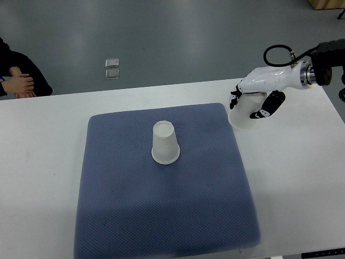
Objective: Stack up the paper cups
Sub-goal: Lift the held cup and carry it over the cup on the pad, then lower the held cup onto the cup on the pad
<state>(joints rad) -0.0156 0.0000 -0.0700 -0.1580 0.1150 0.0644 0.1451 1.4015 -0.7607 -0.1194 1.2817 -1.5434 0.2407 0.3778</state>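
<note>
Top view: right hand (pixel 253 105) reaches in from the picture's right edge, near the mat's 2 o'clock corner; left arm not seen
Hand state: fingers wrapped around a white paper cup (pixel 243 117), wide rim pointing down and towards the mat, the cup tilted rather than upright
Held cup position: over the bare tabletop (pixel 302 162), just beside the edge of the blue mat (pixel 161 205)
Target cup (pixel 164 142): stands upside down, base up, a little above the mat's centre, at about 8 o'clock from the held cup and well apart from it
Step in hand: judged to be carrying the held cup across to cap the standing one
Doing it well: level the cup so its rim faces straight down before it arrives, centre the rim over the upturned base, then lower gently (the target is light and would slide or tip at a sideways knock)
Release: let go only once the rim has slipped evenly over the base
Bystander: a person's hands (pixel 19 83) rest at the tabletop's 10 o'clock corner, clear of the path
</note>
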